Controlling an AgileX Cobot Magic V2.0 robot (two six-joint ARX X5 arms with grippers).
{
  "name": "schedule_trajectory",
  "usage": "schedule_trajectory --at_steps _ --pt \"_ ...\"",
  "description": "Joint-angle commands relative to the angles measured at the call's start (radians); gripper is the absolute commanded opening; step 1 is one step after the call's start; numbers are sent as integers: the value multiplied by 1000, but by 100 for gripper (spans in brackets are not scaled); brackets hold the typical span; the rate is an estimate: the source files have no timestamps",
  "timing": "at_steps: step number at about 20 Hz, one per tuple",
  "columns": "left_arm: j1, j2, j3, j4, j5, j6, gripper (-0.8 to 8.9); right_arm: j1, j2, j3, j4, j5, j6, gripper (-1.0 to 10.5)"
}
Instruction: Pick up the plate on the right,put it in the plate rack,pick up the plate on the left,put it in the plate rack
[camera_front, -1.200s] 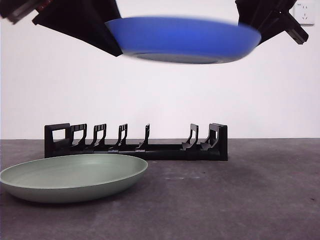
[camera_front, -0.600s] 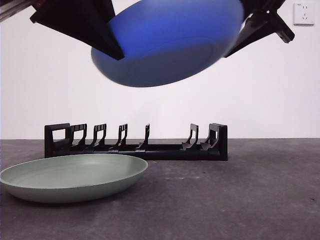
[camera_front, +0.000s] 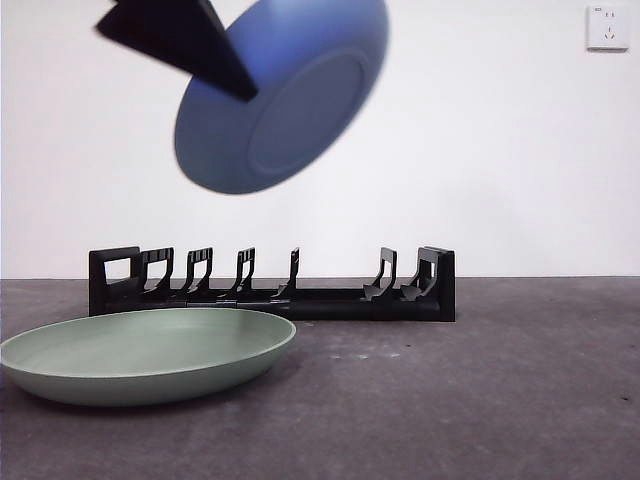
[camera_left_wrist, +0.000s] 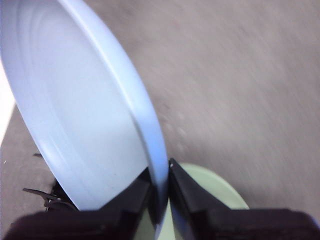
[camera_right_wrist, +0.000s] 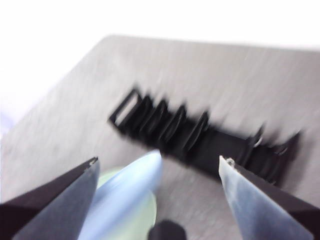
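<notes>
Blue plate (camera_front: 285, 95) hangs in the air above the plate rack (camera_front: 272, 284), tilted steeply, underside facing the front camera. Left gripper (camera_left_wrist: 160, 187) has its fingers (camera_left_wrist: 131, 197) pinching the plate's rim, one on each face. Rack is empty, sits on the dark desk (camera_front: 480, 390) behind the green plate (camera_front: 145, 352), which lies flat at front left. Right gripper (camera_right_wrist: 157, 192) is off the plate, fingers (camera_right_wrist: 257, 210) spread wide, looking down at the rack (camera_right_wrist: 200, 137).
</notes>
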Motion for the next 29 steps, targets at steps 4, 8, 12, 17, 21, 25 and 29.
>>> schedule_trajectory --at_steps 4,8,12,17,21,25,29 --pt "247 -1 1 310 208 -416 -8 0 -73 -3 -141 11 -22 409" --pt "373 11 1 397 278 -529 -8 1 -76 -3 -253 10 -66 408" --pt "470 53 1 457 366 -572 -8 2 -75 -4 -303 10 -84 406" --pt "569 185 1 529 445 -582 -8 2 -75 -4 -371 10 -110 406" --pt "599 282 1 597 444 -581 -8 2 -75 -5 -406 10 -113 406" --pt "623 352 1 623 444 -573 -8 2 -75 -5 -440 11 -135 406" --pt "631 414 1 623 443 -538 -8 2 -75 -6 -451 10 -137 406"
